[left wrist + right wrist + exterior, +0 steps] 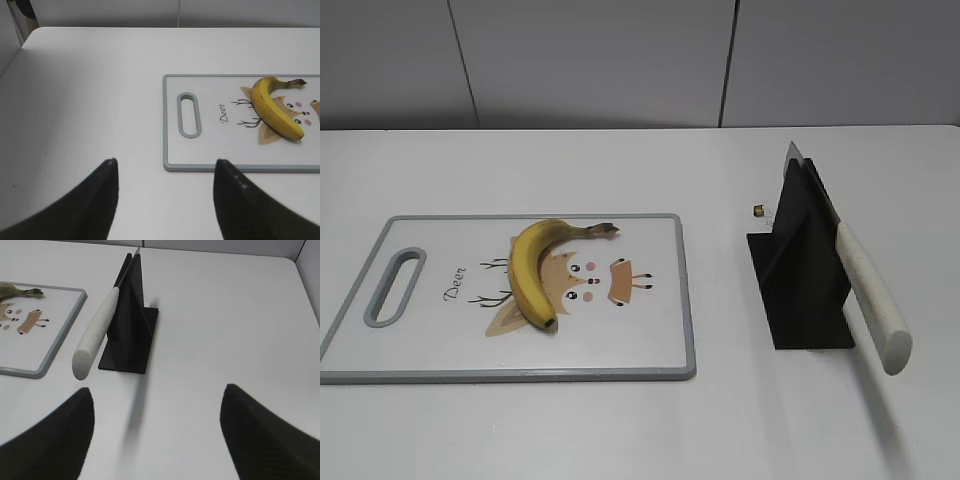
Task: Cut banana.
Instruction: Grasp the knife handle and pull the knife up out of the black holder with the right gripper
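Observation:
A whole yellow banana [538, 268] lies on a white cutting board [440, 350] with a deer picture; both show in the left wrist view, banana [272, 107] and board [215, 155]. A knife with a white handle [872, 295] rests in a black stand [800, 270]; the right wrist view shows the handle [96, 332] and stand [131, 325]. My left gripper [165, 162] is open and empty, hovering in front of the board's handle end. My right gripper [157, 390] is open and empty, in front of the stand. Neither gripper shows in the exterior view.
The cutting board has a grey-rimmed handle slot [396, 287] at its left end. A tiny brown scrap [758, 210] lies on the white table behind the stand. Grey wall panels stand beyond the table's far edge.

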